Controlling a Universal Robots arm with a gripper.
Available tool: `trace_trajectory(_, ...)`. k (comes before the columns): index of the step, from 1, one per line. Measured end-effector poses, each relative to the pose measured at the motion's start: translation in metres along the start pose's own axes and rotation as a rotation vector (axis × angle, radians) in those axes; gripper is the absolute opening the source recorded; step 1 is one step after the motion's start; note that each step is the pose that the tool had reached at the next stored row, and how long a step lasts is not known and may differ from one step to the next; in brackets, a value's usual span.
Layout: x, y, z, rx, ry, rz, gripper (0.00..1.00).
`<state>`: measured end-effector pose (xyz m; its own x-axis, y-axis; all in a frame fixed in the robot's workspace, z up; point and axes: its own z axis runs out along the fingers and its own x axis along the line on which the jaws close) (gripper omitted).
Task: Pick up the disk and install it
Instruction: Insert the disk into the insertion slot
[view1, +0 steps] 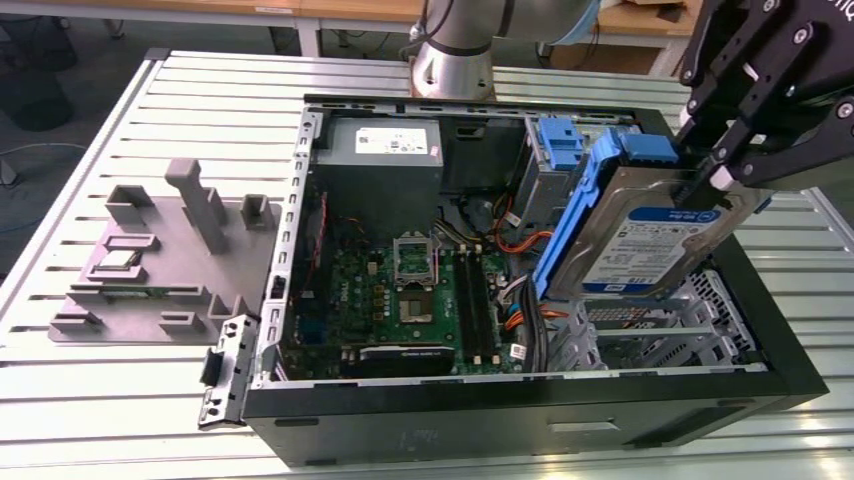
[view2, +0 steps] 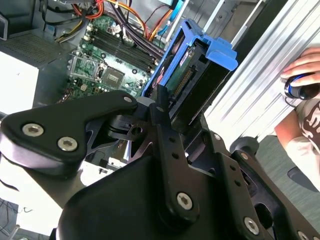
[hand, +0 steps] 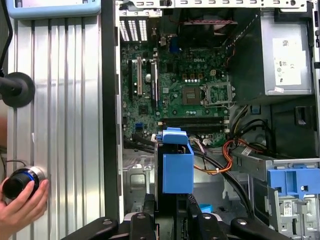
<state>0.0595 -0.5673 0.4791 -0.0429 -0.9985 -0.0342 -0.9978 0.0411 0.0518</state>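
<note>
This looks like a robotics lab or workshop. A slotted aluminium bench (view1: 120, 110) carries the robot arm's base (view1: 451, 65), an opened computer tower (view1: 534, 420) with its board bare, and a grey parts fixture (view1: 147, 270). Wooden desks (view1: 334, 8) stand behind, and a person's hand (hand: 20, 212) rests against a blue-ringed knob (hand: 17, 182).

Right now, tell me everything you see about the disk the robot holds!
The disk is a flat silver metal drive with a blue-and-white label and a blue plastic frame round its edges. It hangs steeply tilted over the open computer case, with the black jaws clamped on its upper end.
</note>
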Motion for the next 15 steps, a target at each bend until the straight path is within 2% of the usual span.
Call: trace_trajectory(15,0.0009,-0.0191,0.0084,-0.0012,0.0008,-0.009,0.35)
